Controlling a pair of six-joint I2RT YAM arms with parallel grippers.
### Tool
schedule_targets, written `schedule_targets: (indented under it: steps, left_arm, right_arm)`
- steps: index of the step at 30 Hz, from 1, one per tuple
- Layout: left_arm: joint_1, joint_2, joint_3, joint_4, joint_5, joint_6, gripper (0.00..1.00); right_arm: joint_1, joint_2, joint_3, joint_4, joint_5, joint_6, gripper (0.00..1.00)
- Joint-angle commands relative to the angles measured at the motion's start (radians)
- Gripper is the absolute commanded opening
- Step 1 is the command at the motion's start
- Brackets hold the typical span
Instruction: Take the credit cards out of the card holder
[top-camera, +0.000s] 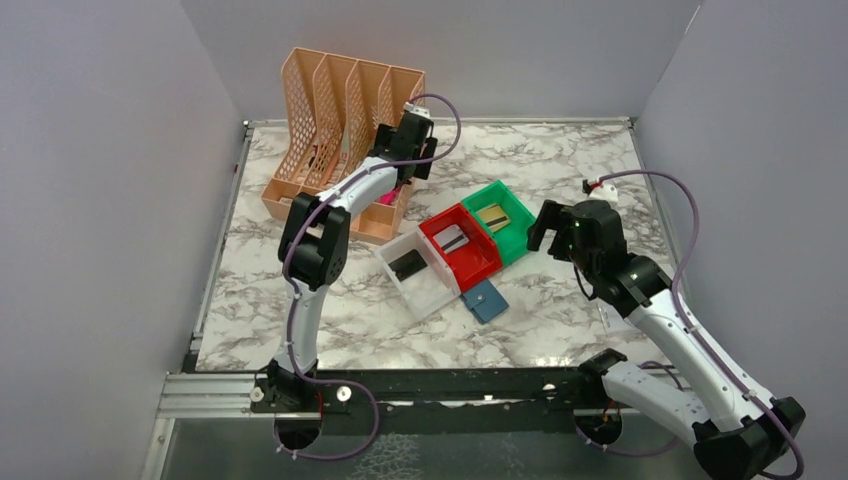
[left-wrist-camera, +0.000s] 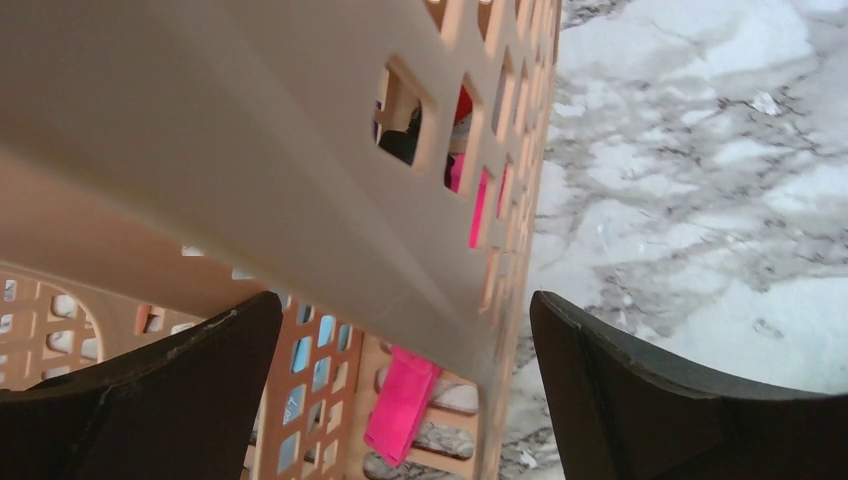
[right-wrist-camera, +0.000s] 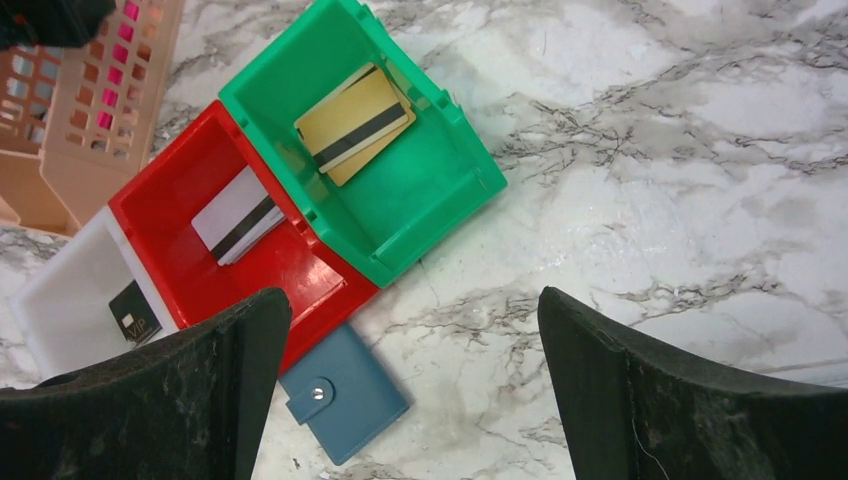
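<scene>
The closed card holder is being left on the table just beside the red bin, on its near side. A silver-grey card is being kept inside that bin, gold cards in the green bin adjoining it, and a black card in the white bin on its other side. The right gripper is being held above the table just right of the green bin and the left gripper beyond it at the peach rack, both with jaws spread and empty.

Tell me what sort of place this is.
Probably a robot lab test cell: a marble-look table boxed in by plain grey panels, arms bolted to a metal rail, and coloured bins laid out as props.
</scene>
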Motion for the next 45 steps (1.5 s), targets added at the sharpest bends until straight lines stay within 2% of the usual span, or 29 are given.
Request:
schedule_targets:
  steps: [1, 9, 15, 21, 25, 29, 32, 39, 42, 45]
  left_arm:
    - [0.077, 0.05, 0.079, -0.076, -0.107, -0.048, 0.98]
    - [0.199, 0.009, 0.022, -0.088, -0.048, -0.096, 0.98]
    - [0.234, -0.001, 0.026, -0.087, -0.003, -0.072, 0.99]
    - [0.227, -0.06, 0.02, -0.081, 0.198, -0.086, 0.99]
    - [0.215, -0.145, -0.018, -0.071, 0.317, -0.125, 0.99]
    - [0.201, -0.262, -0.09, -0.055, 0.414, -0.163, 0.99]
    - [0.192, -0.351, -0.181, -0.051, 0.449, -0.188, 0.99]
    - [0.186, -0.678, -0.673, 0.072, 0.527, -0.308, 0.98]
    - [0.183, -0.786, -0.875, 0.126, 0.592, -0.371, 0.92]
    - [0.172, -0.87, -0.999, 0.148, 0.663, -0.415, 0.9]
  right_arm:
    - [-0.002, 0.032, -0.007, -0.014, -0.043, 0.016, 0.99]
    - [-0.002, 0.082, -0.026, 0.002, -0.067, 0.023, 0.99]
    - [-0.002, 0.106, -0.032, 0.017, -0.111, 0.025, 0.99]
    - [-0.002, 0.162, -0.056, 0.067, -0.148, -0.004, 0.99]
    - [-0.004, 0.271, -0.015, 0.072, -0.081, -0.03, 0.99]
    - [-0.019, 0.406, 0.07, 0.095, -0.103, -0.078, 0.99]
    - [-0.025, 0.473, 0.137, 0.094, -0.138, -0.106, 0.99]
    - [-0.025, 0.456, 0.094, 0.255, -0.62, -0.24, 0.99]
    - [-0.025, 0.484, 0.088, 0.267, -0.625, -0.24, 1.0]
    - [-0.025, 0.549, 0.142, 0.212, -0.608, -0.275, 1.0]
